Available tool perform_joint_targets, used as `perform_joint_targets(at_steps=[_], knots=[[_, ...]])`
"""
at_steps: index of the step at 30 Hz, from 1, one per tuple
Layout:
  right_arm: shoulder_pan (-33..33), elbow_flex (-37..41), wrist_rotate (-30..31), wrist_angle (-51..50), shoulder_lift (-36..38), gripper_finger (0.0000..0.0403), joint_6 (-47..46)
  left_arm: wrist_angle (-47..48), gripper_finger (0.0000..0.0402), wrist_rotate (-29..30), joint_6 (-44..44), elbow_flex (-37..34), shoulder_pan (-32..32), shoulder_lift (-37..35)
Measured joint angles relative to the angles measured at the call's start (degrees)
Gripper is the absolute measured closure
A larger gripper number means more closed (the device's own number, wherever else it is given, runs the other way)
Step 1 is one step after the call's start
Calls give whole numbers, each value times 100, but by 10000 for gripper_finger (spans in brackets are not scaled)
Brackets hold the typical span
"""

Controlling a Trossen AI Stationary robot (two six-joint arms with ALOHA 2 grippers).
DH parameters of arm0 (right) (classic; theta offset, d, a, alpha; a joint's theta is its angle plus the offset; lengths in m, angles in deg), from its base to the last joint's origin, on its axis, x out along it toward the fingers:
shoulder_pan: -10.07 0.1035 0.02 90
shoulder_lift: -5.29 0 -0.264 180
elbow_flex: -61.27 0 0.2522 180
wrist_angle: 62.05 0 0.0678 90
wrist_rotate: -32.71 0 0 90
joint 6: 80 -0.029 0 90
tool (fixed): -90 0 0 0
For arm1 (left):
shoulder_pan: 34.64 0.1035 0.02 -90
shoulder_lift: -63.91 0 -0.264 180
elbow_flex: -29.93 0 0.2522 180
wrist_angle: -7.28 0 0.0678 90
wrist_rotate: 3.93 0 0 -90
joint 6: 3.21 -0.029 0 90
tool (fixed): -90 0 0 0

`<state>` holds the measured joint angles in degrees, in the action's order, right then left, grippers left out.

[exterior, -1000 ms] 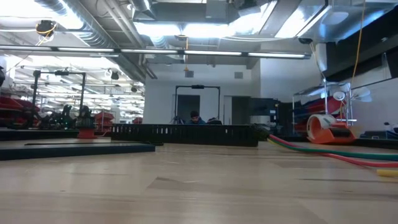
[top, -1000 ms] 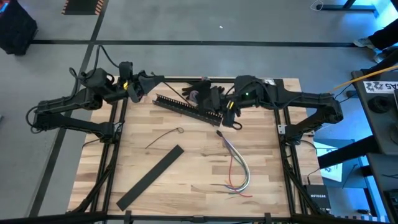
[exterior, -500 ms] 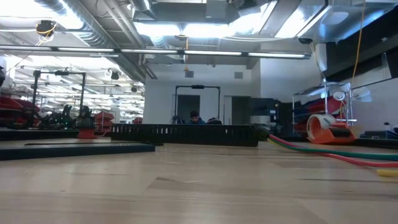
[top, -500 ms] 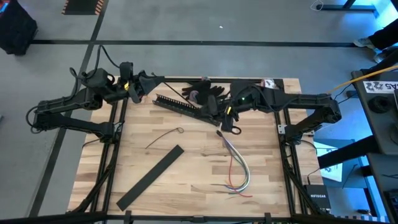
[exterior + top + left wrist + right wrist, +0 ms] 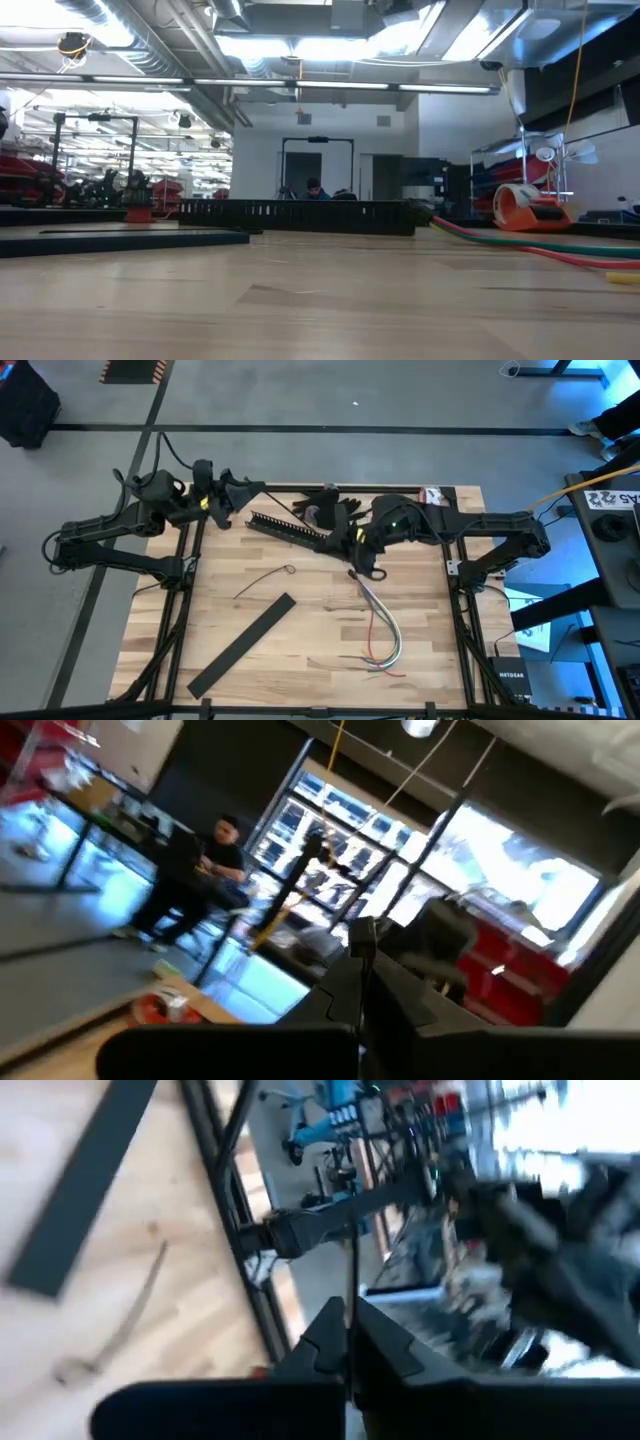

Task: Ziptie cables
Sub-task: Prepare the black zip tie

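Observation:
The cables (image 5: 382, 622) lie on the right half of the table as a loose curved bundle of grey, white and red wires; the low view shows them as coloured lines (image 5: 540, 246). The ziptie (image 5: 263, 581) is a thin dark strip left of centre, also in the right wrist view (image 5: 128, 1316). My right gripper (image 5: 346, 542) hangs shut over the right end of the comb-slotted bar (image 5: 295, 530), just beyond the cables' far end (image 5: 354, 573); its fingers meet in its wrist view (image 5: 347, 1342). My left gripper (image 5: 244, 492) waits shut (image 5: 362, 975) at the far left corner.
A flat black strip (image 5: 243, 645) lies slantwise on the near left of the table (image 5: 320, 610), and shows in the right wrist view (image 5: 82, 1180). A dark heap (image 5: 322, 506) sits at the far edge. Bare wood lies between the strip and the cables.
My right gripper has moved a little toward the table's near edge, along the comb-slotted bar's right end, and has turned. The cables, the ziptie and the bars have stayed where they were.

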<state>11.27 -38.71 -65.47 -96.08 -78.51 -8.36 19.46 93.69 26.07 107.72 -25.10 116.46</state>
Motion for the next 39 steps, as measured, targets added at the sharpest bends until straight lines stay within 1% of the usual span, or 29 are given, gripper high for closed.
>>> perform_joint_targets(at_steps=[3, 6, 10, 12, 14, 16, 19, 22, 27, 30, 32, 37, 39], knots=[[-228, -141, -252, -77, 2, 396, -1471, 183, 401, 288, -643, 2, 2, 69], [-576, -268, -653, -25, -150, 401, -3048, 325, 401, 554, -1247, 0, 21, 278], [-906, -515, -912, -58, -552, 402, -4979, 308, 401, 577, -1777, 1, 152, 750], [-1037, -657, -1225, -80, -724, 402, -5745, 330, 401, 576, -1998, -7, 205, 985], [-1164, -742, -1662, -74, -873, 402, -6409, 308, 401, 579, -2302, -7, 235, 1151], [-1266, -779, -2012, -67, -1007, 402, -6909, 303, 401, 578, -2615, -7, 260, 1301], [-1391, -782, -2346, -67, -1156, 402, -7620, 325, 401, 576, -3037, -7, 258, 1451], [-1463, -791, -2532, 71, -1261, 403, -8353, 238, 401, 572, -3471, -5, 256, 1516], [-1526, -793, -2779, 175, -1403, 403, -9362, 11, 401, 633, -4446, 0, 191, 1646], [-1525, -795, -2902, 244, -1443, 403, -9825, -236, 401, 672, -4984, 2, 167, 1745], [-1525, -795, -2948, 235, -1454, 403, -10026, -240, 401, 677, -5327, 2, 118, 1821], [-1587, -795, -2891, 268, -1457, 403, -10477, -254, 401, 694, -6005, 2, -110, 1956], [-1603, -795, -2890, 239, -1457, 403, -10598, -333, 401, 864, -6191, 2, -207, 2007]])
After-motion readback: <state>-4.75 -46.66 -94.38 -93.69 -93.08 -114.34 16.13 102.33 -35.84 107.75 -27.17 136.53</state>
